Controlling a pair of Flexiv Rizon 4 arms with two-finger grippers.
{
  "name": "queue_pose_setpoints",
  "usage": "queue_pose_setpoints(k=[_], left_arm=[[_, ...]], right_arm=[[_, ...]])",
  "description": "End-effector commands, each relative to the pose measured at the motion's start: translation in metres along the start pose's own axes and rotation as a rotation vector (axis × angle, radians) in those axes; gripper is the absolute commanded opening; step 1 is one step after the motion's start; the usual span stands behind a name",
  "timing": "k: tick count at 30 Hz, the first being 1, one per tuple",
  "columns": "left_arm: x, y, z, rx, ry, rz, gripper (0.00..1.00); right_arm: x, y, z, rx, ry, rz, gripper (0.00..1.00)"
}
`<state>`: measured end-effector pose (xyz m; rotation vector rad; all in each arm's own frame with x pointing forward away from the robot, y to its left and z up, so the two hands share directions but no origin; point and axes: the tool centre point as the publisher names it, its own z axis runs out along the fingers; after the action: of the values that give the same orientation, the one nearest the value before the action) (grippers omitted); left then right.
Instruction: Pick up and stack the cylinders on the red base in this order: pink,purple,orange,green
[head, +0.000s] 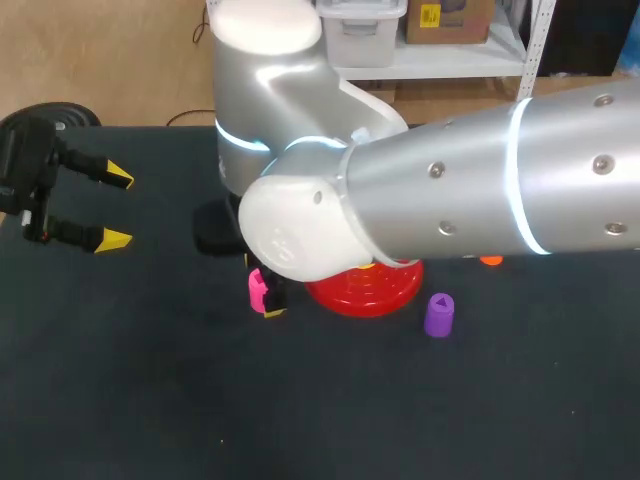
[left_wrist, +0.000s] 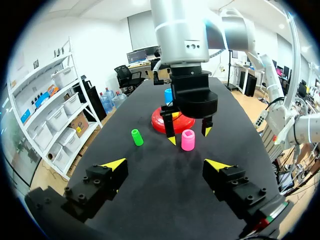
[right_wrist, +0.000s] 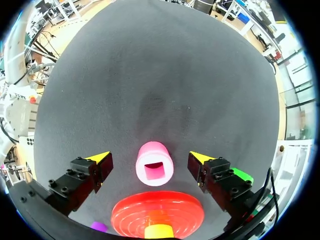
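Head view: dark counter (head: 150, 400). Left hand (head: 116, 209) is spread and holds nothing, near the left edge, well apart from the cylinders. Right arm (head: 480, 190) crosses the middle and covers much of the red base (head: 385, 295). Pink cylinder (head: 258, 288) sits just left of the base, purple cylinder (head: 439, 314) to its right.

Left wrist view: right hand (left_wrist: 189, 136) straddles the pink cylinder. Green cylinder (left_wrist: 136, 137) stands apart beside it.

Right wrist view: right hand is spread, with a gap on each side of the upright pink cylinder, which stands just ahead of the base.
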<state>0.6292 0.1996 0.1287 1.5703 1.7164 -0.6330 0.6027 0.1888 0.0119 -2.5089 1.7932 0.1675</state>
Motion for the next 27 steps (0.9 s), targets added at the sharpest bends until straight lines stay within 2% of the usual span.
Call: queue_pose_setpoints(k=[1,21,22,23,27], left_arm=[[0.0009,-0.0011,0.0001,-0.004,-0.002,0.002,1.0],[0.0009,-0.0011,0.0001,-0.004,-0.002,0.002,1.0],[0.0009,-0.0011,0.0001,-0.004,-0.002,0.002,1.0],[0.0009,-0.0011,0.0001,-0.004,-0.002,0.002,1.0],[0.0009,-0.0011,0.0001,-0.004,-0.002,0.002,1.0]], right_arm=[[-0.0028,-0.0002,0.0013,-0.009,0.01,-0.002,1.0],[0.0015,0.0,0.0069,-0.019,0.024,0.014,1.0],[0.0015,-0.0003,0.007,-0.019,0.022,0.01,0.43],[0.0017,-0.001,0.0072,-0.02,0.02,0.009,0.0],[0.003,-0.0024,0.0072,-0.02,0.019,0.007,0.0]])
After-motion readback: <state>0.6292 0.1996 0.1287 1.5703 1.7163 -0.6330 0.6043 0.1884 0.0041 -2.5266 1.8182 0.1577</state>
